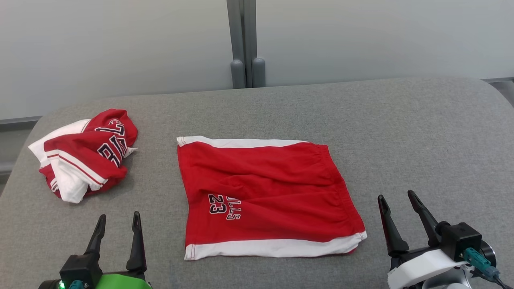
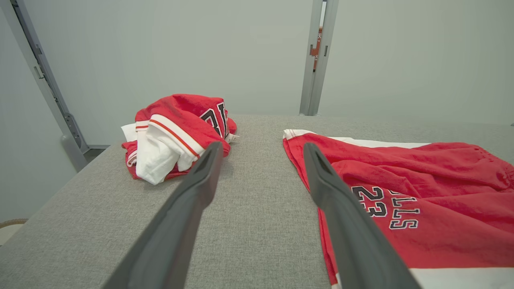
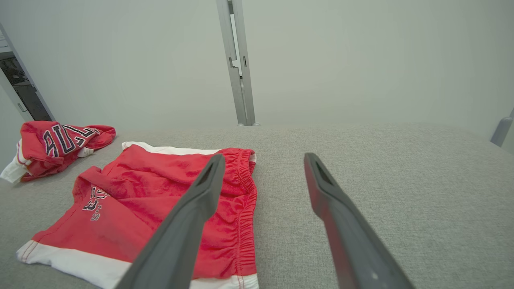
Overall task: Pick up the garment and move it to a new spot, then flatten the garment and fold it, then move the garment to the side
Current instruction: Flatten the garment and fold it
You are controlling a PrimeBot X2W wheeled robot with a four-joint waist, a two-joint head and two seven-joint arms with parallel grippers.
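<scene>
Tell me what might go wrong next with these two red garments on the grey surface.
1. The shorts carry ridges across the middle; folding now may trap creases.
2. The crumpled jersey lies left of them; shorts dragged that way by the open left gripper could bunch against it.

Lab-like test booth: plain pale partition panels [image 1: 120, 48], grey metal frame post [image 1: 243, 40], grey fabric-covered table [image 1: 401, 132].

- Shorts [image 1: 265, 192]: soft matt red cloth, white bands.
- Bundle [image 1: 86, 154] at ten o'clock: same matt cloth.
- Counter [image 1: 401, 132]: coarse grey woven fabric.
- Left hand [image 1: 119, 216] fingers [image 1: 135, 245]: smooth matt dark plastic.
</scene>
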